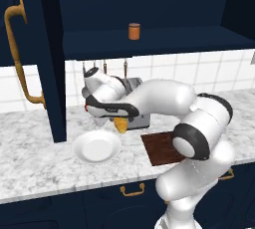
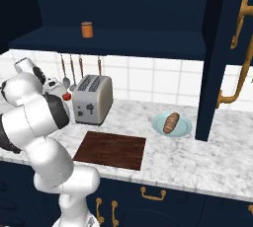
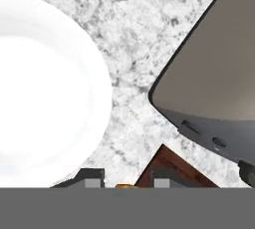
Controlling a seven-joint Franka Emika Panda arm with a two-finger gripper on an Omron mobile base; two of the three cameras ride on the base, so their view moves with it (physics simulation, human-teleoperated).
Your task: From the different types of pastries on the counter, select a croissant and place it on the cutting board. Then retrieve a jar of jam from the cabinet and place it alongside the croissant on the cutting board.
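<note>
The tool (image 1: pixel 118 121), clamped on the croissant (image 1: pixel 121 124), must carry it rightward to the cutting board (image 1: pixel 158 148) at lower centre.

Base views flank the counter (image 1: pixel 40 163) — hand view looks down, close.

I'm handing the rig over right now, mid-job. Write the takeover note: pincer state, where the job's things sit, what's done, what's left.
Pincer: shut on the croissant, held above the counter between the white plate and the toaster.
Cutting board: bare, on the counter in front of the toaster.
Jar of jam: upright on the shelf of the open cabinet.
Brown bun: on a light blue plate, not wanted.
Done: croissant picked up.
Left: carry it over to the board and set it down, then fetch the jar and place it beside the croissant.
</note>
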